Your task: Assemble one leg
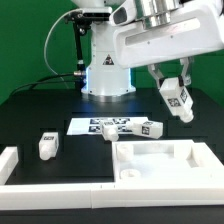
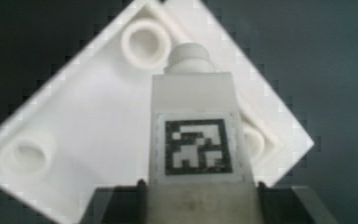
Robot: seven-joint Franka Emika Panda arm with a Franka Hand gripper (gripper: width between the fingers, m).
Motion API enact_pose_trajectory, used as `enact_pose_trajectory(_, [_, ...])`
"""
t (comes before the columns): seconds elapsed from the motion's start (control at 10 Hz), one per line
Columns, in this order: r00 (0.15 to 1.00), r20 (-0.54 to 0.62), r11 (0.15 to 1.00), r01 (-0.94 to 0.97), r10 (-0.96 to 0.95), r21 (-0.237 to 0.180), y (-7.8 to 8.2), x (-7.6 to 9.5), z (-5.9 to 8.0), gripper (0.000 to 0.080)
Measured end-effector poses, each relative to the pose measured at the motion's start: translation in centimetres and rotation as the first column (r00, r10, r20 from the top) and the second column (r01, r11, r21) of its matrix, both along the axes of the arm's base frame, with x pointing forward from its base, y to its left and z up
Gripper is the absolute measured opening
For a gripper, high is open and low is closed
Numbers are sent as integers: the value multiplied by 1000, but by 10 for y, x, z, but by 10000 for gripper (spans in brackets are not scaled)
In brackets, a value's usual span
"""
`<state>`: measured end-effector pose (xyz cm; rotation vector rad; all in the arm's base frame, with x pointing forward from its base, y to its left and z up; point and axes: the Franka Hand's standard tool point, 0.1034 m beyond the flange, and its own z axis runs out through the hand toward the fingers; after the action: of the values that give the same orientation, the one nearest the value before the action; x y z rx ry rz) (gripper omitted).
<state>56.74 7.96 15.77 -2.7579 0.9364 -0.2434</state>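
My gripper (image 1: 172,88) is shut on a white leg (image 1: 177,102) with a black-and-white tag and holds it in the air, tilted, above the far right part of the white square tabletop (image 1: 160,165). In the wrist view the leg (image 2: 197,125) stands between my two fingers (image 2: 123,203), its tip pointing at the tabletop (image 2: 87,110) below, near a round screw hole (image 2: 144,42). Another leg (image 1: 48,145) lies on the table at the exterior view's left. Two more legs (image 1: 150,127) lie on the marker board.
The marker board (image 1: 85,127) lies flat in the middle of the black table. A white L-shaped wall (image 1: 40,183) runs along the front and left. The robot base (image 1: 105,70) stands at the back.
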Motion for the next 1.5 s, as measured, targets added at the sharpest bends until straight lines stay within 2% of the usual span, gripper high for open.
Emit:
enact_pose_trajectory(0.1, [996,41,995,-78,81,-54,7,6,4,285])
enact_pose_trajectory(0.2, [987,77,987,-132,139,-92,20,9,7,285])
enact_pose_trajectory(0.3, [990,130,997,-47,56,-68,43,4,9,285])
enact_pose_trajectory(0.4, [987,137,994,-78,88,-76,52,-3,5,285])
enact_pose_trajectory(0.6, [986,137,994,-84,93,-74,47,-1,5,285])
enact_pose_trajectory(0.7, [971,143,977,-173,190,-122,40,1,5,285])
enact_pose_trajectory(0.8, [950,156,956,-243,269,-168,34,11,10,285])
enact_pose_trajectory(0.9, [941,170,948,-261,292,-183,40,17,18,285])
enact_pose_trajectory(1.0, [935,173,943,-277,309,-184,53,15,20,285])
enact_pose_trajectory(1.3, [936,168,943,-280,310,-179,50,14,17,286])
enact_pose_trajectory(1.4, [929,167,936,-298,329,-189,49,14,15,286])
enact_pose_trajectory(1.5, [905,163,908,-354,393,-226,41,11,10,286])
